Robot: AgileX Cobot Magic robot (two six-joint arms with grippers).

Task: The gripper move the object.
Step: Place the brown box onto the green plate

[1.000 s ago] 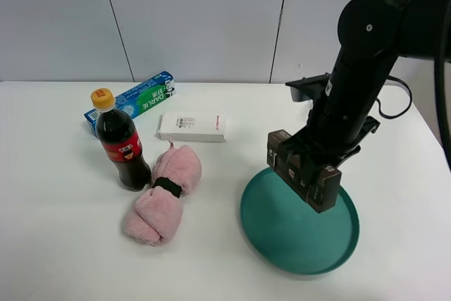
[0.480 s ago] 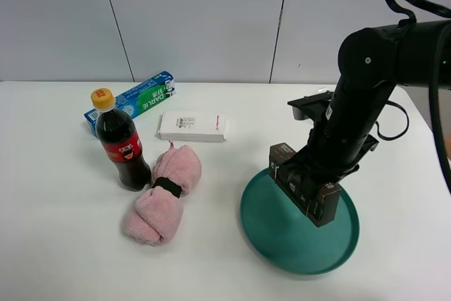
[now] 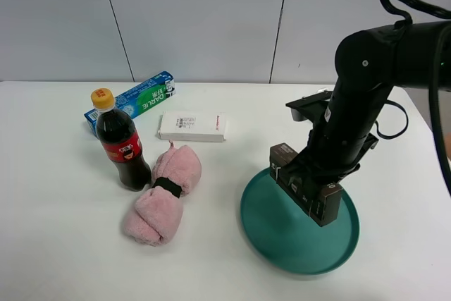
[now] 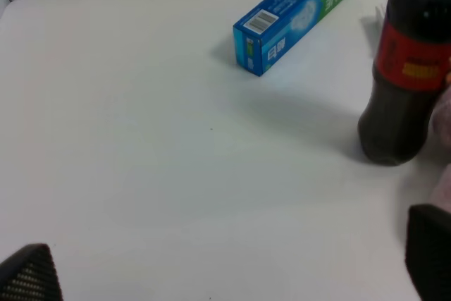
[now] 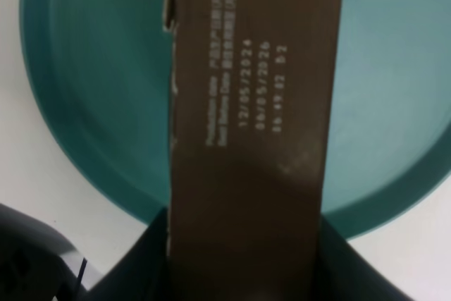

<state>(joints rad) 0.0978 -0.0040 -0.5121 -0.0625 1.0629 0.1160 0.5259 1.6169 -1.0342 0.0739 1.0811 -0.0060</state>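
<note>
Bright, even light from overhead. White table (image 3: 56, 244) is near blown out, with little texture. Shadows are soft and short: faint ones beside the cola bottle (image 3: 121, 147) and pink towel (image 3: 163, 195), a darker patch under the brown carton (image 3: 304, 182) on the teal plate (image 3: 275, 244). Mild sheen on the plate. Exterior view is sharp, no obvious edge distortion. Left wrist view is slightly soft with a greenish-white cast and a diffuse bottle shadow; left gripper (image 4: 229, 266) fingertips (image 4: 32, 276) are dark and out of focus. Right wrist view is very close and low in detail: carton print is blurred, only partly readable, and the plate is soft.
</note>
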